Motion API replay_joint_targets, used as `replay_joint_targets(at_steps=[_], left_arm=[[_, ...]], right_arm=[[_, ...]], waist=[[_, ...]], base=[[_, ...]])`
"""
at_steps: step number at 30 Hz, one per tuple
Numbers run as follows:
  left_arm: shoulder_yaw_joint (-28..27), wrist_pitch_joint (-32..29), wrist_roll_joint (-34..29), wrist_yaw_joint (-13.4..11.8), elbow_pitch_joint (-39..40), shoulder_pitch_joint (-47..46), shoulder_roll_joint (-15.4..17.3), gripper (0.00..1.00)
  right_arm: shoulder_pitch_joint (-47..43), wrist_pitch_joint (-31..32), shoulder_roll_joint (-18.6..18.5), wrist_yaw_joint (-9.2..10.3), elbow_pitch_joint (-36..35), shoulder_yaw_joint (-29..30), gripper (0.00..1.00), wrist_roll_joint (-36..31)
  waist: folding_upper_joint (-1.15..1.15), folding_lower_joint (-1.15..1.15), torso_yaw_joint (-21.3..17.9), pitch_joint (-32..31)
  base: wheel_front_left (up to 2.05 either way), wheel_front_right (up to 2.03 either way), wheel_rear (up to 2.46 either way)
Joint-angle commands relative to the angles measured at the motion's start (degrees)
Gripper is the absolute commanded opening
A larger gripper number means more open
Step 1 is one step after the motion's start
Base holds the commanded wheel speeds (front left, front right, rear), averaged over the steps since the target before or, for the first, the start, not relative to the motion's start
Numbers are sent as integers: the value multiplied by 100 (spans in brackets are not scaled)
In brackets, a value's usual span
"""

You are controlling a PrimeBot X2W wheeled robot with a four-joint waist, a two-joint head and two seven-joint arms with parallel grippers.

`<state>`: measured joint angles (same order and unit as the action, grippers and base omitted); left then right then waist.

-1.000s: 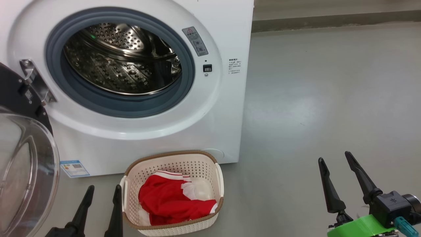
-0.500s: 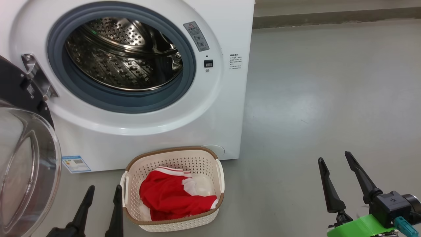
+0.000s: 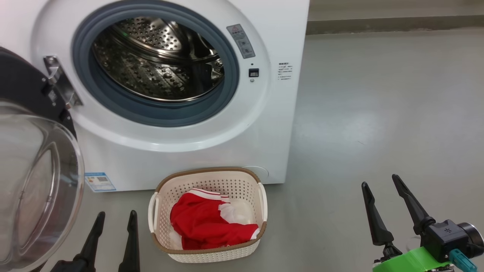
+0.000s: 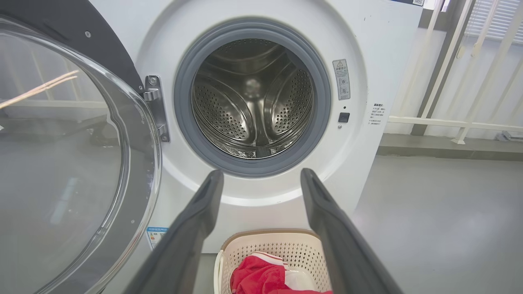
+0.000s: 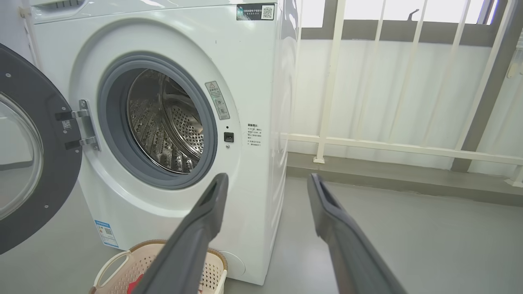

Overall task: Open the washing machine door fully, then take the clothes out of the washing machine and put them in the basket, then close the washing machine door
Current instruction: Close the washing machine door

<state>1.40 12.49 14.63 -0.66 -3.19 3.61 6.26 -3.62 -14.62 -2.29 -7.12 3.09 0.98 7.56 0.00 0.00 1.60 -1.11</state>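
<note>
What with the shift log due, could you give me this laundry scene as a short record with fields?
door: washing machine door swung wide open, hinged on the left
machine: washing machine, drum shows no clothes
basket: basket on the floor in front of the machine, red clothes lying inside
left gripper: open, holding nothing, beside the basket
right gripper: open, holding nothing, off to the basket's right
left to do: close the door
</note>
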Motion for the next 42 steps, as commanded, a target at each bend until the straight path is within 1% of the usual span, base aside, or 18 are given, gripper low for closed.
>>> replay_joint_targets(at_steps=[1, 16, 30, 36, 42], left_arm=[[-188, -14, -10, -44, 190, -174, 64, 100], [-194, -227, -55, -294, 577, -113, 104, 100], [-201, -293, -151, -490, 746, -48, 178, 100], [-206, -298, -138, -547, 768, -36, 180, 100], [-229, -282, -109, -587, 770, -25, 197, 100]], right_arm=[[160, -38, -59, -36, -126, -160, 100, 51], [218, -38, -59, -36, -133, -307, 100, 26], [315, -38, -59, -36, -131, -490, 100, 63], [319, -38, -59, -36, -121, -520, 100, 74], [324, -38, -59, -36, -106, -548, 100, 80]], waist=[[0, 0, 95, -3], [0, 0, 893, -27], [0, 0, 1700, -40], [0, 0, 1927, -54], [0, 0, 2045, -63]], base=[[0, 0, 0], [0, 0, 0], [0, 0, 0], [0, 0, 0], [0, 0, 0]])
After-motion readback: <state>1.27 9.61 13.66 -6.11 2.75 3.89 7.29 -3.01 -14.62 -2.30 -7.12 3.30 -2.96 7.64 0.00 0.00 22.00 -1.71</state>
